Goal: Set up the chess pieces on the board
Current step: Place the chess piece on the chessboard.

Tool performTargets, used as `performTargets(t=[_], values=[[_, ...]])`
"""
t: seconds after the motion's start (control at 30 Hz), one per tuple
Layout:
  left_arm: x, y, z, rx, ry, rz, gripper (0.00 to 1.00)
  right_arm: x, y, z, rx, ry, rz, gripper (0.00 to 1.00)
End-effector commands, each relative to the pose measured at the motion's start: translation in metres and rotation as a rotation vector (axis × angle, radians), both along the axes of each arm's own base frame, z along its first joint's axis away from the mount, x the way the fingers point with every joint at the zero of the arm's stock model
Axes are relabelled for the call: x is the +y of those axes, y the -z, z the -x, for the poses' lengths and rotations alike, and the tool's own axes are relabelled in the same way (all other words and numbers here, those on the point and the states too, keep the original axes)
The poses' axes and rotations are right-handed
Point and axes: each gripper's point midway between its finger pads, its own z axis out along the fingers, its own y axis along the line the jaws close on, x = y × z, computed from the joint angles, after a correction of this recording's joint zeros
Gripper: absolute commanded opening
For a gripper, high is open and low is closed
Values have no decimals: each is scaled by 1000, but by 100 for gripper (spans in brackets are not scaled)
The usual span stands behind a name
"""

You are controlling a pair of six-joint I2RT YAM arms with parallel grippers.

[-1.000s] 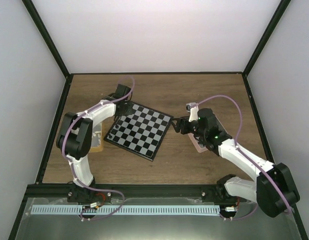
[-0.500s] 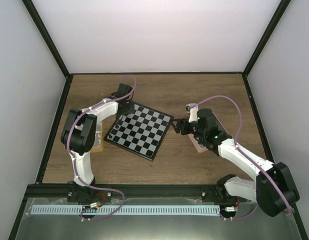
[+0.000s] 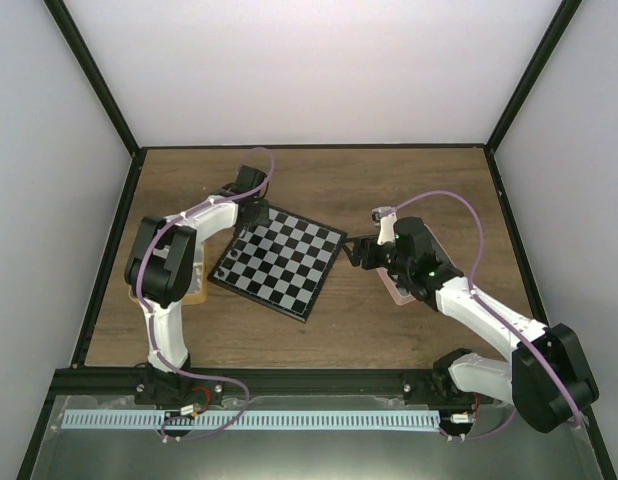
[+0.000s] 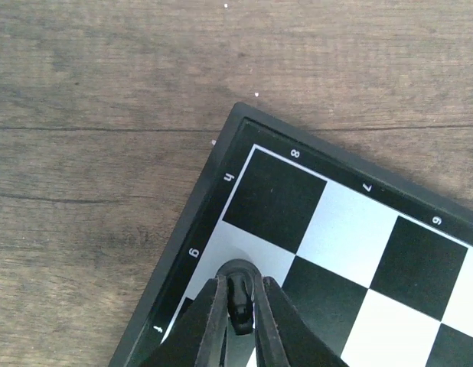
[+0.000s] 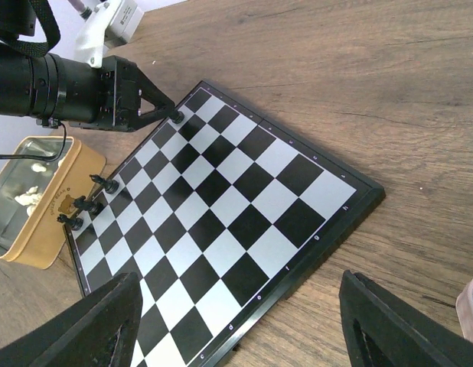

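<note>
The black chess piece [image 4: 240, 302] is tiny and light. It looks hard and smooth, so it could slip out or tip over easily. The best place to hold it is around its thin middle with a soft squeeze. The left jaws are doing just that: they are pressed together on it, with one finger [image 4: 206, 325] on each side. The piece sits right between the tips, over a pale square next to a corner of the board [image 4: 275, 199]. The bare wooden desk [image 4: 106, 115] lies just past that corner. It is too hard to tell if the foot of the piece touches the square yet. A piece this small should probably be let go slowly and straight, so it does not fall. The left arm [image 3: 204, 222] is stretched out long and low, and its wrist tips the jaws down at a slant toward the corner. Three more black pieces [image 5: 87, 204] stand in a row a few squares away from the left jaws, along the same edge. The tan tray [image 5: 64, 214] sits just beyond them, with cream pieces [image 5: 26, 199] inside. The right arm [image 3: 469, 310] is bent and waits off the other side of the board. Its jaws are spread wide with nothing in them, and they point across the board toward the left jaws. A pink tray [image 5: 472, 306] is just beside them.
</note>
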Motion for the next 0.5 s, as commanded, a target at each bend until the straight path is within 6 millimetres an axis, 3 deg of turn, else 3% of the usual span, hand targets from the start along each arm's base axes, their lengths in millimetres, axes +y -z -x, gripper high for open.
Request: performTargets(t=[0.0, 0.1, 0.27, 0.37, 0.47], values=[[0, 8, 5, 46, 7, 0, 18, 3, -14, -5, -34, 2, -4, 72], [-4, 0, 5, 44, 11, 25, 31, 4, -16, -4, -39, -6, -11, 72], [-8, -31, -1, -7, 13, 61, 51, 4, -19, -4, -42, -3, -24, 72], [-10, -55, -1, -45, 14, 81, 56, -6, -15, -10, -29, 71, -3, 72], [-9, -78, 4, -82, 18, 103, 56, -32, -4, -24, 5, 243, 56, 71]])
